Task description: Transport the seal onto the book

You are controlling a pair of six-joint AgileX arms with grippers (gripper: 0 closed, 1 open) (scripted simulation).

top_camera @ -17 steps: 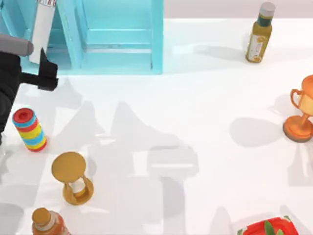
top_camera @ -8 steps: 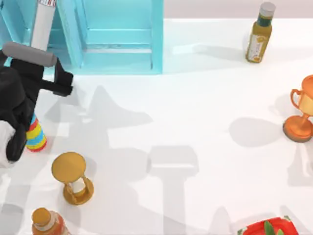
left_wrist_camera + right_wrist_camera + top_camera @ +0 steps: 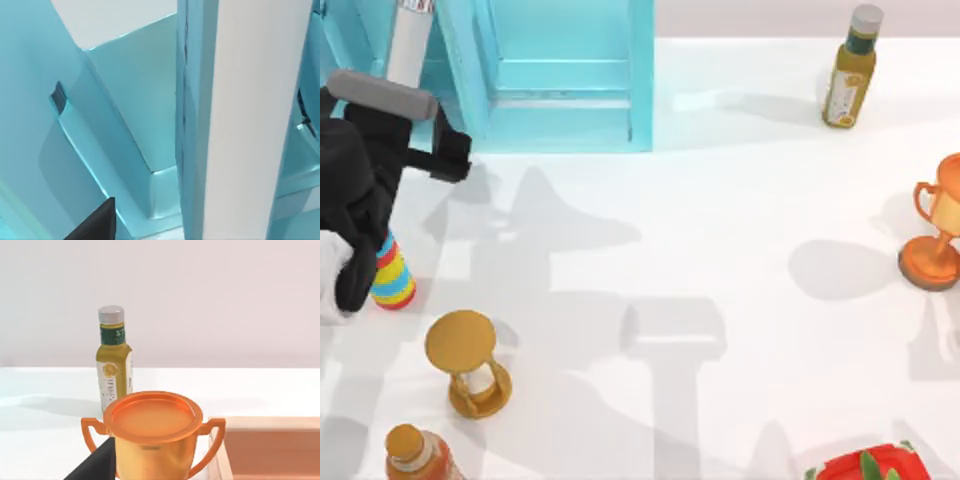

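Far left of the table (image 3: 720, 220): left arm (image 3: 360, 190), black with a grey cylinder on top, reaches in from the left edge toward the light-blue shelf unit (image 3: 560, 80) at the back left. Left jaws: cannot tell whether released or clenched. The left wrist view looks close into the shelf's blue panels (image 3: 100, 125), with a white upright panel (image 3: 250, 120) across them and a dark finger tip (image 3: 97, 222) at the lower edge.

A white tube with a red-marked top (image 3: 408, 50) stands just beside the shelf's left part. Under the arm, a striped roll (image 3: 392, 275) in red, yellow and blue is partly covered by it. Nearer the front, the golden hourglass (image 3: 470, 365) stands upright, apart from the roll. At the front left edge, an orange bottle with a tan cap (image 3: 415, 452) is cut off by the frame.

Centre of the table: bare white, crossed by shadows.

Front right edge: a red item with green leaves (image 3: 868, 464), partly in frame.

Back right: an olive-yellow bottle with a grey cap (image 3: 850, 68), upright. Right edge: the orange trophy cup (image 3: 938, 225), upright, well apart from the bottle. In the right wrist view the trophy cup (image 3: 152, 432) sits close, the bottle (image 3: 114, 357) behind it, a dark finger tip (image 3: 97, 465) low beside the cup. Right jaws: state cannot be told.

Seal and book: position cannot be told.
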